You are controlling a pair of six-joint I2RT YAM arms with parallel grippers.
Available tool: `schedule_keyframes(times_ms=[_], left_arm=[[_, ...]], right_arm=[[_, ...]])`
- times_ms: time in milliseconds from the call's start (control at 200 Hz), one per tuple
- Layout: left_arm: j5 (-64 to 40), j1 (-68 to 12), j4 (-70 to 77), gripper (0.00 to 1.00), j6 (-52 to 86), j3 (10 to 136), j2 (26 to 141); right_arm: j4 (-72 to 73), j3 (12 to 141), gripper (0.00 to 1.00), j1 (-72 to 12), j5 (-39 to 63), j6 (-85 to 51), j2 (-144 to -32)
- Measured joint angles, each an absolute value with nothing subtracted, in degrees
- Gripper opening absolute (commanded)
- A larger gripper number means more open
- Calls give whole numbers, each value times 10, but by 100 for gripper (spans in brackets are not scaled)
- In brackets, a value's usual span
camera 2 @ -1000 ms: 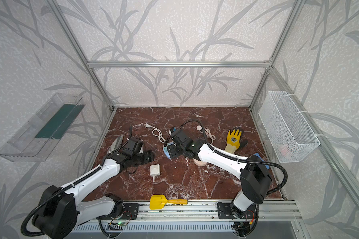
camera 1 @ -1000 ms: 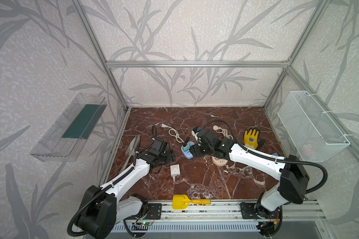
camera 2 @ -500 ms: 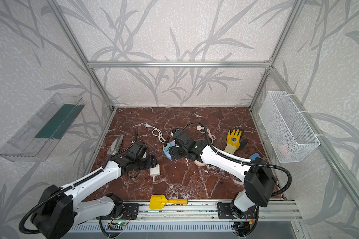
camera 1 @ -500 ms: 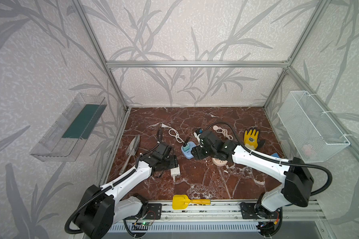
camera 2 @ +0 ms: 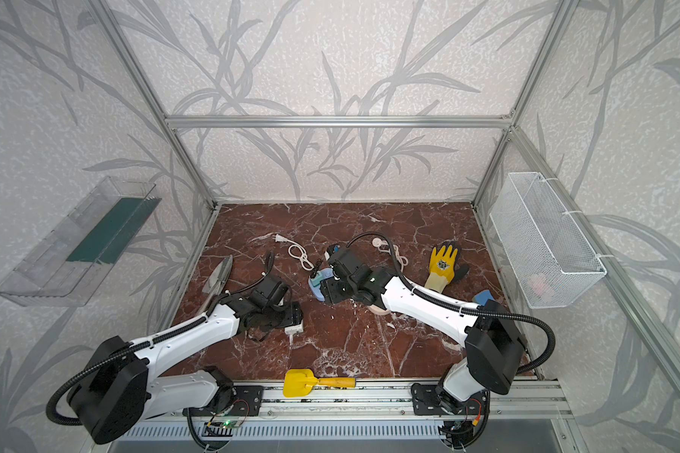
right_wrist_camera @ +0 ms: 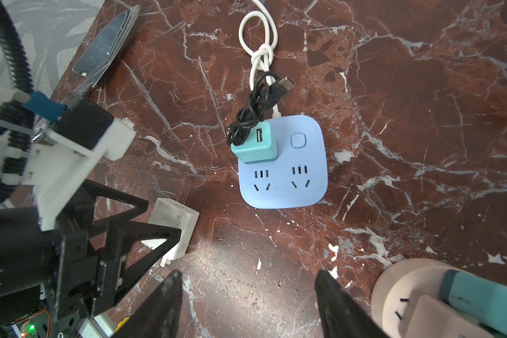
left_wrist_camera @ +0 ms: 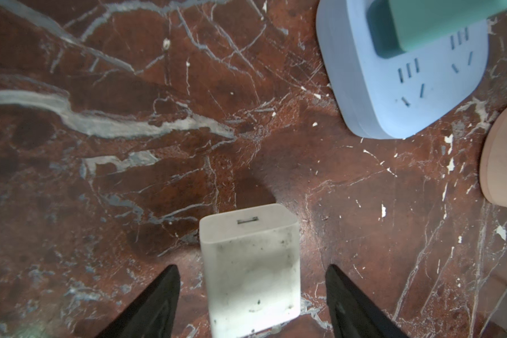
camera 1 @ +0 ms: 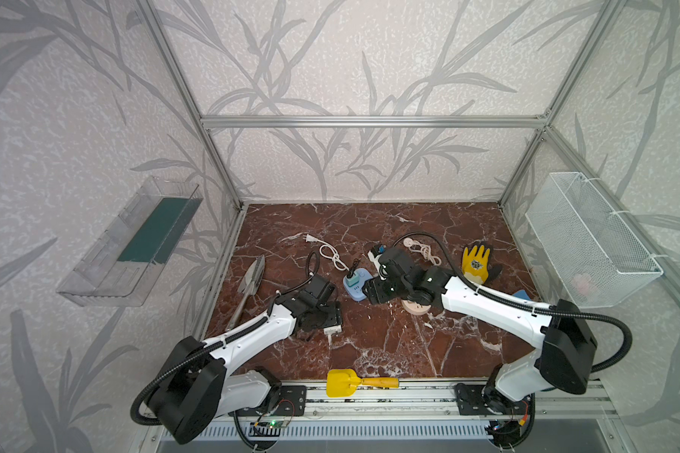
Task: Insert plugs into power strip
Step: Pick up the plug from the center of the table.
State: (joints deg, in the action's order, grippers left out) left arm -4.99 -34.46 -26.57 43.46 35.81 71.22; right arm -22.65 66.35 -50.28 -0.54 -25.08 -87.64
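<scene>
The light blue power strip (camera 1: 357, 288) (right_wrist_camera: 281, 175) lies mid-floor, with a teal cube plug (right_wrist_camera: 253, 143) standing in one socket and a black cable coiled on it. Two sockets beside it are bare. A white charger block (left_wrist_camera: 251, 263) (camera 1: 332, 324) lies flat on the marble. My left gripper (left_wrist_camera: 251, 267) (camera 1: 322, 318) is open and straddles it, with a gap on each side. My right gripper (right_wrist_camera: 247, 273) (camera 1: 373, 293) is open and empty over bare floor just in front of the strip.
A beige round disc (right_wrist_camera: 398, 286) (camera 1: 417, 309) carrying a teal adapter (right_wrist_camera: 480, 303) sits under the right arm. A metal trowel lies at the left. A knotted white cable (camera 1: 330, 254), a yellow glove (camera 1: 475, 262) and a yellow scoop (camera 1: 350, 382) are also about.
My left gripper has moved down and a little back over the white charger block. The right gripper has drawn slightly back from the power strip.
</scene>
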Motion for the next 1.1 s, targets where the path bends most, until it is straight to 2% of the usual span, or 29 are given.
schedule_keyframes(times_ms=[240,695,855,1105], left_arm=[[-45,-361,-261,78,443,358,736],[-34,-375,-241,66,447,364,781],[-30,-377,-237,57,446,366,786],[-31,-378,-233,38,436,369,786]], right_arm=[[-226,662,71,-503,-3,-251,-871],[-226,655,71,-503,0,-251,-871],[-226,655,71,-503,0,-251,-871],[-226,654,71,-503,1,-251,-871]])
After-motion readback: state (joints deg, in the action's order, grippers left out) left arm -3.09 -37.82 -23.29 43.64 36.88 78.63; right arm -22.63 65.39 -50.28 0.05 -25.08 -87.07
